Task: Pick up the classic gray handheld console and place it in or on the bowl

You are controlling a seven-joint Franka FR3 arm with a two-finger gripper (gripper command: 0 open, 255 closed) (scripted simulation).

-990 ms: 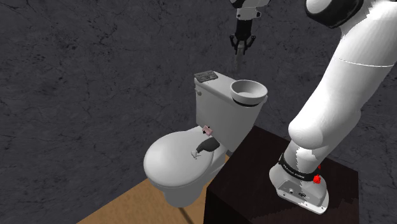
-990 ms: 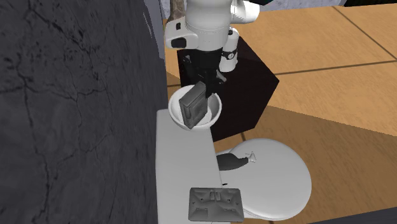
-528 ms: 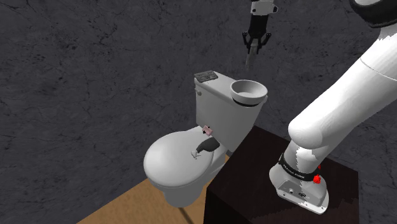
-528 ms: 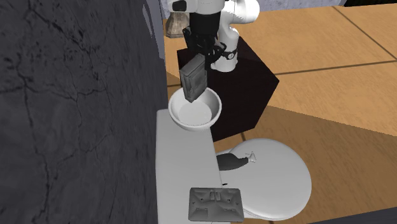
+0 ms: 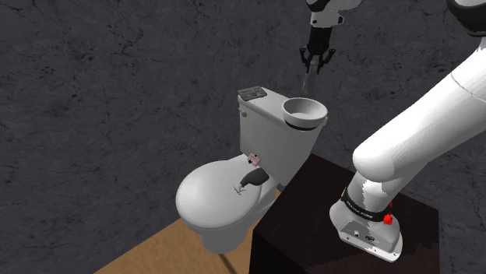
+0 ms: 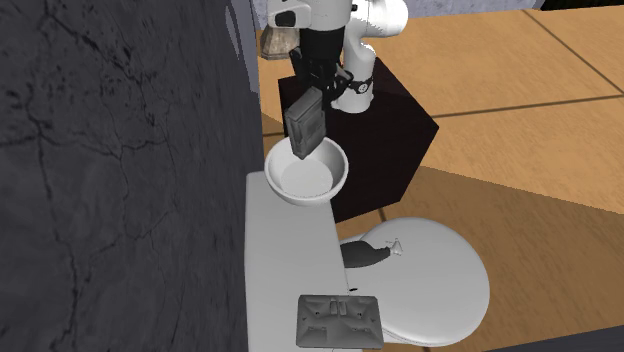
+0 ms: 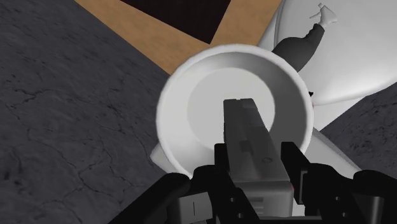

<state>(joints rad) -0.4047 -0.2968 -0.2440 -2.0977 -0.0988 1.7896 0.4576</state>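
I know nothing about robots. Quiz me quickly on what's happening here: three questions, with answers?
1. True or false: the white bowl lies upside down.
2. What does the gripper clasp? A) a spoon B) the gray handheld console C) nothing
3. Complete: the console hangs ___ the bowl, not touching it.
Key: 1 false, it stands upright on the toilet tank lid; 2 B; 3 above.
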